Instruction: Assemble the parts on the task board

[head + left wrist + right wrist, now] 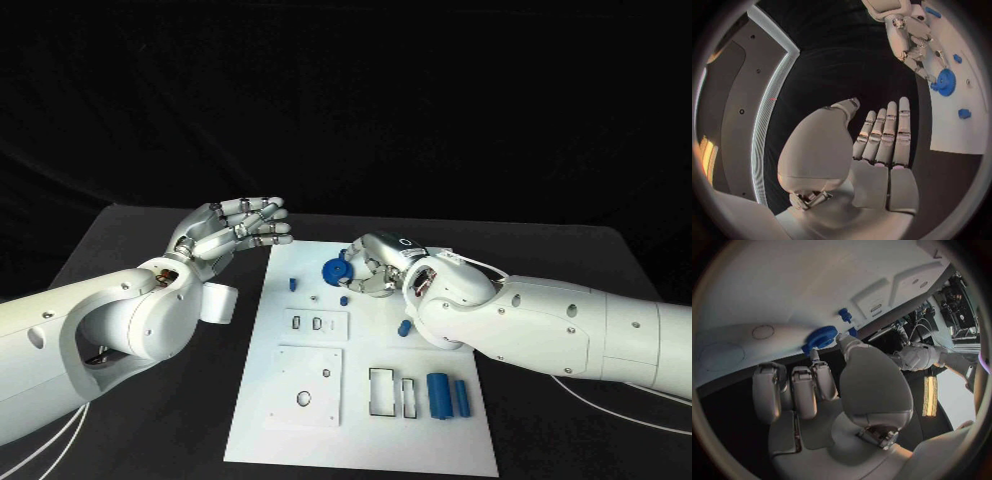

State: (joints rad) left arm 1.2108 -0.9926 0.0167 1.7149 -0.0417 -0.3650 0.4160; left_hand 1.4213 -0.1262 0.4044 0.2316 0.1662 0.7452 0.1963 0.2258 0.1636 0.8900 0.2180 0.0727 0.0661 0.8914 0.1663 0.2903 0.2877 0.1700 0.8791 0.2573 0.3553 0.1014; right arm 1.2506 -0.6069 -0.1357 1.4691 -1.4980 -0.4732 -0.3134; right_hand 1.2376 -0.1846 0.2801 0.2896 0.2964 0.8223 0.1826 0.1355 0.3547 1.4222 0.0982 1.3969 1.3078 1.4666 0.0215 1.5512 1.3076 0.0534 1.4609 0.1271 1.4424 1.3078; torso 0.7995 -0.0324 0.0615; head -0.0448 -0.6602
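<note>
Two arms in, hands at different heights

The left hand point(235, 228) is raised, palm in, fingers slightly curled and part open, holding nothing. The right hand point(378, 264) reaches in low, its fingertips point(815, 355) pinching a blue gear point(336, 272).

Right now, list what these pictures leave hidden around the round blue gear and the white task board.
- Round blue gear: head view, the right hand covers its right side; seating unknown.
- White task board: head view, the right arm overlaps its right edge.
- Small blue peg: right wrist view, too small to tell its shape.
</note>
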